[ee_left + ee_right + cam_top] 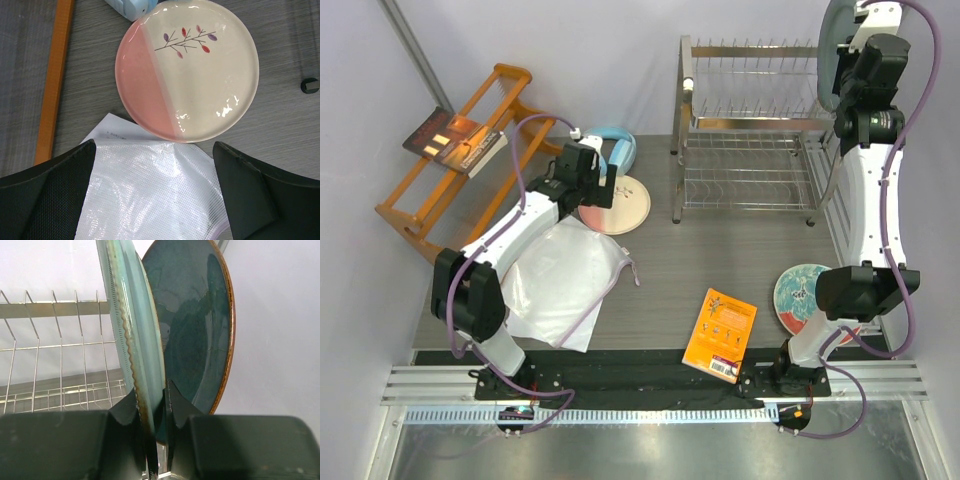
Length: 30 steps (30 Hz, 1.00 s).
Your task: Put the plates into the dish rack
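My right gripper (161,405) is shut on the lower rim of the pale grey-green plate (134,325), holding it upright on edge over the right end of the silver dish rack (750,130). Close behind it the dark teal plate (197,325) stands upright. From above, the grey-green plate (831,50) shows beside the right gripper (850,72). The teal-and-red plate (803,293) lies flat near the right arm's base. The pink-and-cream plate (200,75) lies flat on the table. My left gripper (154,150) hovers open just short of it, with nothing between its fingers.
A white mesh bag (150,195) lies under the left gripper. Light blue headphones (616,143) sit behind the pink plate. An orange wooden rack (450,185) with a book (455,140) stands at the far left. An orange booklet (720,335) lies near the front edge.
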Motion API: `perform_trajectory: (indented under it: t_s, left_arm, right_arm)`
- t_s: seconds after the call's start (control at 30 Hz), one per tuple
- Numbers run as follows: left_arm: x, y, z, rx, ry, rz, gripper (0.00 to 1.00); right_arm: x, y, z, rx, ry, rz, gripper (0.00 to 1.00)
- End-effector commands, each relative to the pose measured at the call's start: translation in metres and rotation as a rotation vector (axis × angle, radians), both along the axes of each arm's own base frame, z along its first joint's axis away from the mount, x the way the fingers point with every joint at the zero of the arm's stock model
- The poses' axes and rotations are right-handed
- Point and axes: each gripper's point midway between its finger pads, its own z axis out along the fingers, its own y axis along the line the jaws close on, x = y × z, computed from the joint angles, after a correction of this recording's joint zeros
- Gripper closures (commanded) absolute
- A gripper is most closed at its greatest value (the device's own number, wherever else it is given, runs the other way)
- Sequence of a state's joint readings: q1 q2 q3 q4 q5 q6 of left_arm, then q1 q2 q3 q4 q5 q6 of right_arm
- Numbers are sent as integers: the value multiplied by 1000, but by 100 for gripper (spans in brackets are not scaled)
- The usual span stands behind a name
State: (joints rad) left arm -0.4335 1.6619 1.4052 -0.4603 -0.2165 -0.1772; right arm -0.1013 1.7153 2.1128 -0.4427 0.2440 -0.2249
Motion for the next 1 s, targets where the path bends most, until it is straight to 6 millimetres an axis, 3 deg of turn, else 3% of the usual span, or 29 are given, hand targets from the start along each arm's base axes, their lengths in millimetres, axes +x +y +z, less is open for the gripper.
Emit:
perform_trajectory:
  t_s: [0.0, 0.13, 0.43, 0.47, 0.5, 0.53, 0.6, 0.7, 0.83, 0.97]
  left_arm:
    - [6, -3, 7, -26, -37, 8, 0]
    - [7, -2, 5, -14, -37, 9, 1]
    - [8, -2, 1, -6, -26, 14, 1]
    - [9, -2, 0, -5, -23, 13, 0]
    - [9, -2, 1, -8, -24, 13, 0]
    - [10, -3, 1, -11, -25, 13, 0]
    - [9, -4, 1, -15, -23, 10, 0]
    - [9, -6, 1, -29, -19, 7, 1]
    - [3, -8, -5, -41, 8, 2, 1]
    - [-2, -10, -17, -25, 39, -40, 0]
  right_arm:
    - [-16, 6, 82, 16, -275, 22, 99]
    - [2, 8, 62, 37, -229, 34, 99]
    - [18, 5, 44, 50, -199, -5, 96]
    - [17, 5, 46, 52, -202, -9, 88]
    - [15, 5, 48, 53, -206, -9, 68]
    - [14, 10, 49, 47, -207, 6, 59]
    - [5, 16, 57, 46, -218, 34, 45]
    - [-12, 34, 72, 47, -238, 104, 37]
    - [-39, 53, 91, 18, -265, 150, 35]
    - [-71, 44, 111, -24, -306, 75, 33]
